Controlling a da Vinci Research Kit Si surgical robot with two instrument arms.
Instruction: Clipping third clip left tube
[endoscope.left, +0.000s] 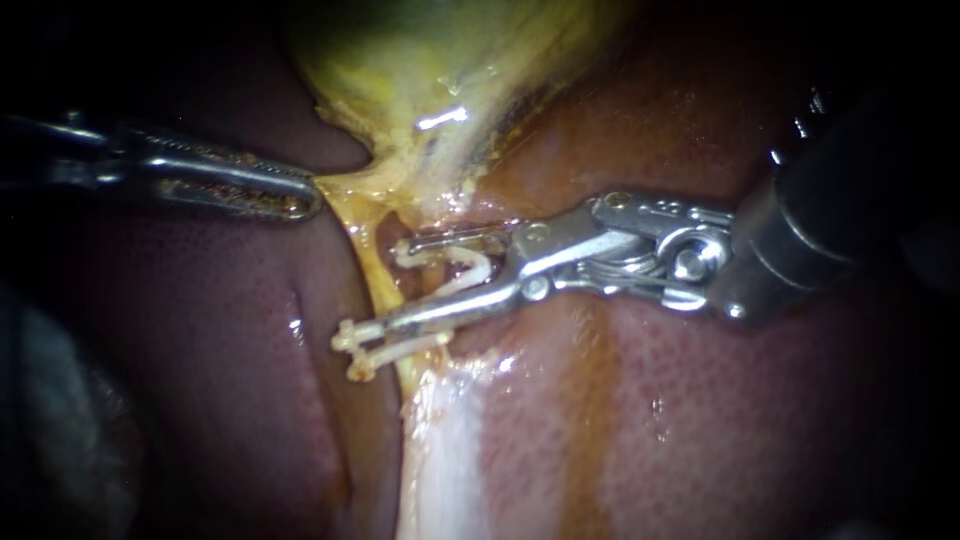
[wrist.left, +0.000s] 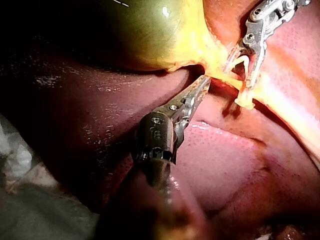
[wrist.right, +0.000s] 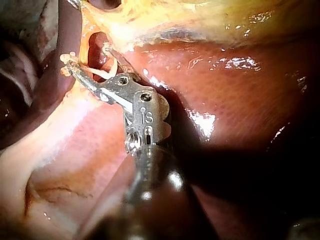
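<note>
Astride the thin yellow tube (endoscope.left: 372, 270), right instrument (endoscope.left: 400, 283) jaws held an open white clip (endoscope.left: 470, 268); left instrument (endoscope.left: 300, 195) jaws pinched yellowish tissue (endoscope.left: 345, 188) taut.

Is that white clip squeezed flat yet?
No, the clip gapes in an open V, carried between the spread jaws of the right instrument.

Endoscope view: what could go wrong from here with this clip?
The clip, held wide open in the right instrument, spans the tube with only its lower tip past it; closing might catch the liver behind. The left instrument holds the yellow tissue taut; if it slips, the tube could slide out of the clip.
</note>
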